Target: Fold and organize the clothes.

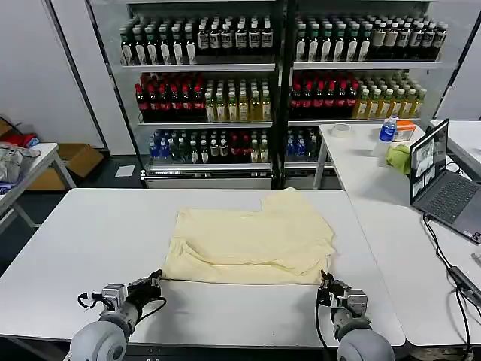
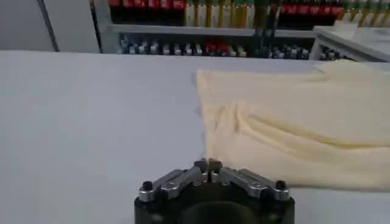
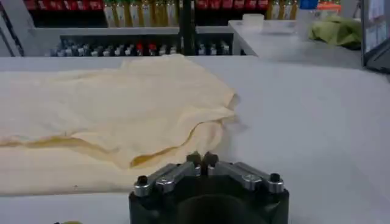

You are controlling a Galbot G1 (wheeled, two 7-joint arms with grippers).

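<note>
Left gripper (image 1: 157,277) and right gripper (image 1: 325,280) sit low at the near table (image 1: 90,226) edge, jaws closed on nothing, just off the T-shirt's (image 1: 252,237) two near corners. Shirt lies mid-table, partly folded, sleeve sticking out far-right. Next grab: pinch both corners evenly, lift together, or the fold skews.
</note>
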